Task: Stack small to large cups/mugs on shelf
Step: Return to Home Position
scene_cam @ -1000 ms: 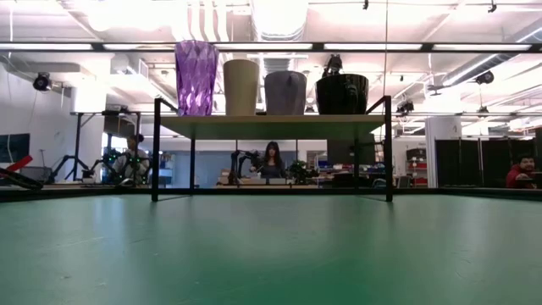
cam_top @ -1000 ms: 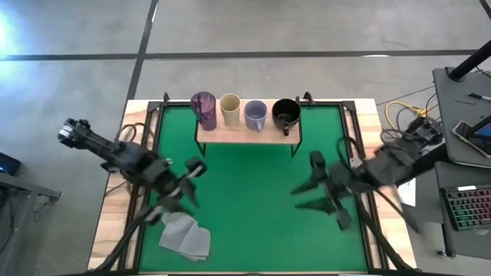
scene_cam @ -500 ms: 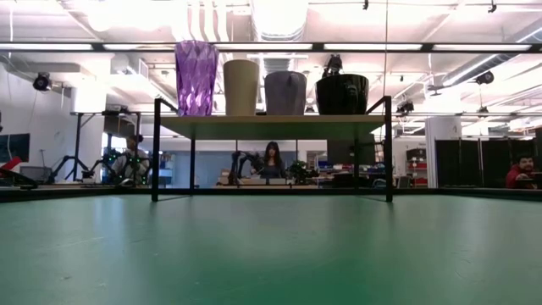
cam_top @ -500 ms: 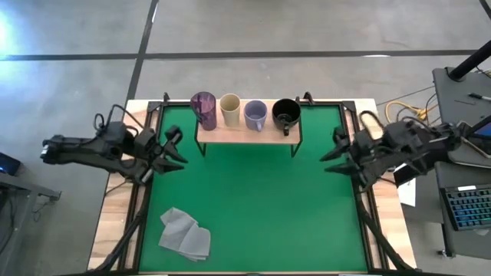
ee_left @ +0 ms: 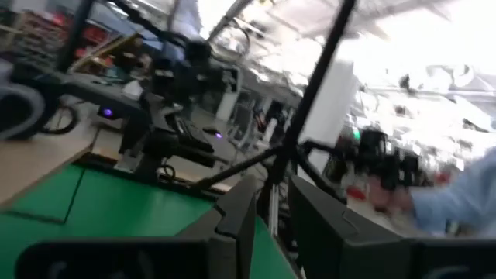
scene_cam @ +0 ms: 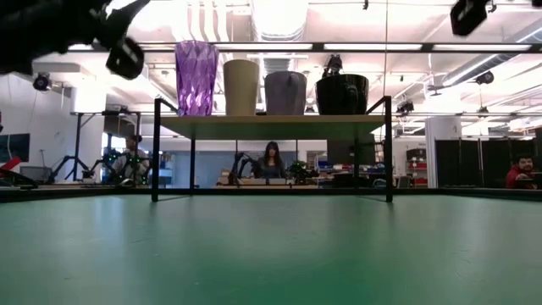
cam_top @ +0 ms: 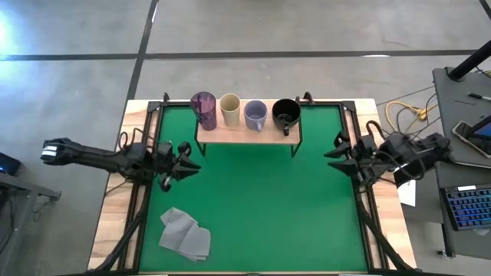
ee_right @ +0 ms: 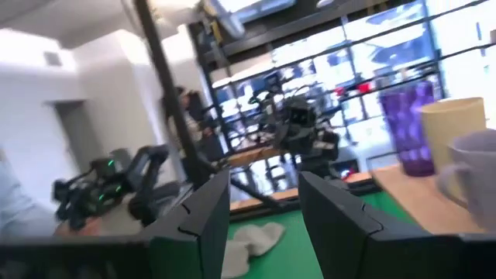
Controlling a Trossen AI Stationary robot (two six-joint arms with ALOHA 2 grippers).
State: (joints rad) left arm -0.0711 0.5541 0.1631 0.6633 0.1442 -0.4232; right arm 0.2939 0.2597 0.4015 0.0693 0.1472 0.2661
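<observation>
Your shelf (cam_top: 245,133) holds all four in a row, unmoved: purple tumbler (cam_top: 203,107), cream cup (cam_top: 229,108), lavender mug (cam_top: 255,115), black mug (cam_top: 285,113). Both arms have pulled back to the mat's (cam_top: 253,207) edges — left gripper (cam_top: 186,159) empty, narrowly parted; right gripper (cam_top: 335,154) empty, wider. Nothing is stacked.

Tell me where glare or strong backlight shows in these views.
Low view: ceiling lights blaze behind the cups, leaving the black mug a silhouette. Left wrist view: the room beyond washes out white. High view: even light, soft glare on the floor.
</observation>
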